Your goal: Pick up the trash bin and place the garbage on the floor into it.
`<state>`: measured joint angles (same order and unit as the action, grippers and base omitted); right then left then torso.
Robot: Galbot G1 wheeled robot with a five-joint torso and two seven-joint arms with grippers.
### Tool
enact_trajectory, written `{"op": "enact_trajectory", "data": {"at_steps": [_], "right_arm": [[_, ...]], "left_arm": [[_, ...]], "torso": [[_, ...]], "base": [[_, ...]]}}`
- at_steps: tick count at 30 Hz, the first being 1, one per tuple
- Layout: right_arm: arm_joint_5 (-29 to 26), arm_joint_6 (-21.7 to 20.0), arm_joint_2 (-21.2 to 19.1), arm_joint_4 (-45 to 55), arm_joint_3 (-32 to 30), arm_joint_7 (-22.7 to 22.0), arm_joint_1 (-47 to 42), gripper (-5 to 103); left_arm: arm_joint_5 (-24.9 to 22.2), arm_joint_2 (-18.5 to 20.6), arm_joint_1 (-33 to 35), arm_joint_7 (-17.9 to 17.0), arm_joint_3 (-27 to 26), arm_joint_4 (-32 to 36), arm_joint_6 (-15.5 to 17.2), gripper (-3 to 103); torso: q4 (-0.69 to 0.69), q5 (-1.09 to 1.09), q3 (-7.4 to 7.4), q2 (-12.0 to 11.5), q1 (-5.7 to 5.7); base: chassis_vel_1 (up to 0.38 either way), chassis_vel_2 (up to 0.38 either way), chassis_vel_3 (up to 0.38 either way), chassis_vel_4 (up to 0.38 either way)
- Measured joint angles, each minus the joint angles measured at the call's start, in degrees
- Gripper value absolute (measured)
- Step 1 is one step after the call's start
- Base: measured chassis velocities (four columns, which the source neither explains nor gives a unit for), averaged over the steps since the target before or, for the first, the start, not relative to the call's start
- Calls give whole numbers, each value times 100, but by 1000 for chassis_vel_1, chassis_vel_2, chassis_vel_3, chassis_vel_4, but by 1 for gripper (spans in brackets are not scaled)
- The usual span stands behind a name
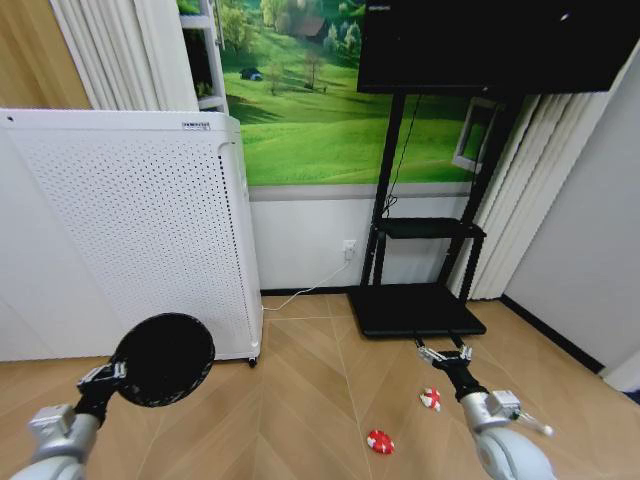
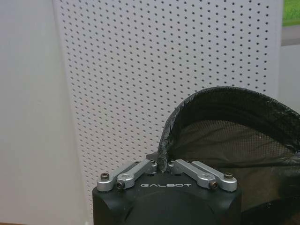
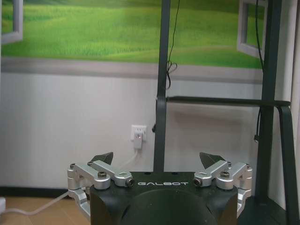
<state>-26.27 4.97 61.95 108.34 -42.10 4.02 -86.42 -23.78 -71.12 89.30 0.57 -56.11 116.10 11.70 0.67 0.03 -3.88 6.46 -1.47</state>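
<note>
The left pincer (image 1: 108, 374) is clamped on the rim of the small round black mesh trash bin (image 1: 163, 358), held off the chevron parquet floor (image 1: 300, 400). The right pincer (image 1: 445, 352), fingers spread, hangs nearer the two red-and-white wads (image 1: 430, 398) (image 1: 380, 441), at its 6 to 7 o'clock.

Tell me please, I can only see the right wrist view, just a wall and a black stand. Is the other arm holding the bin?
Observer: Yes. The left gripper is shut on the rim of the trash bin, holding it up beside a white perforated appliance.
Operator: Where's the rubbish?
Observer: One red-and-white wad lies on the floor, and a second wad lies near your arm.
Operator: Is my gripper holding anything?
Observer: No. The right gripper is open and empty, above the floor.
</note>
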Motion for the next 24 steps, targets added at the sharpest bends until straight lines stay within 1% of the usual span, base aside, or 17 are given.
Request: {"op": "enact_trajectory", "data": {"at_steps": [4,5,6,7,9,10,13,14,15,16,18,19,20,21,22,23,24], "right_arm": [[169,-243,-522,-232,172,-101,-92,100],[169,-243,-522,-232,172,-101,-92,100],[177,-292,-730,-312,233,-123,-146,100],[177,-292,-730,-312,233,-123,-146,100],[183,-313,-1095,-440,353,-121,-276,100],[183,-313,-1095,-440,353,-121,-276,100],[184,-312,-1647,-703,641,-93,-419,100],[184,-312,-1647,-703,641,-93,-419,100],[219,-263,-1833,-848,805,-71,-402,100],[219,-263,-1833,-848,805,-71,-402,100],[348,-153,-2081,-1202,1275,-1,-167,100],[348,-153,-2081,-1202,1275,-1,-167,100],[393,-73,-2146,-1390,1552,51,30,100],[419,-19,-2191,-1520,1775,108,150,100],[419,-19,-2191,-1520,1775,108,150,100],[456,62,-2240,-1696,2065,184,305,100],[488,150,-2307,-1853,2335,260,428,100]], "left_arm": [[107,-346,-300,-105,471,-256,-45,3],[107,-346,-300,-105,471,-256,-45,3],[156,-449,-363,-112,574,-330,-61,3],[156,-449,-363,-112,574,-330,-61,3],[245,-586,-435,-112,697,-454,-86,3],[245,-586,-435,-112,697,-454,-86,3],[288,-674,-508,-110,777,-589,-91,3],[288,-674,-508,-110,777,-589,-91,3],[290,-675,-527,-112,784,-616,-91,3],[290,-675,-527,-112,784,-616,-91,3],[289,-657,-543,-106,790,-634,-91,3],[289,-657,-543,-106,790,-634,-91,3],[289,-655,-536,-106,789,-631,-91,3],[292,-657,-523,-106,787,-619,-91,3],[292,-657,-523,-106,787,-619,-91,3],[306,-665,-495,-109,786,-598,-92,3],[325,-684,-465,-110,787,-571,-92,3]], "torso": [[-1,0,0,0,0],[-1,0,0,0,0],[-3,-3,0,0,0],[-3,-3,0,0,0],[-3,-1,0,0,0],[-3,-1,0,0,0],[-1,-1,0,0,1],[-1,-1,0,0,1],[0,-2,0,0,0],[0,-2,0,0,0],[0,-2,0,0,0],[0,-2,0,0,0],[-2,0,0,0,0],[-5,-3,0,0,0],[-5,-3,0,0,0],[-2,-2,0,0,0],[-6,1,0,0,0]], "base": [[-16,-14,9,7],[0,0,0,0],[0,0,0,0],[0,0,0,0],[0,0,0,0],[0,0,0,0],[0,0,0,0],[0,0,0,0],[0,0,0,0],[0,0,0,0],[0,0,0,0],[0,0,0,0],[0,0,0,0],[0,0,0,0],[0,0,0,0],[0,0,0,0],[0,0,0,0]]}}
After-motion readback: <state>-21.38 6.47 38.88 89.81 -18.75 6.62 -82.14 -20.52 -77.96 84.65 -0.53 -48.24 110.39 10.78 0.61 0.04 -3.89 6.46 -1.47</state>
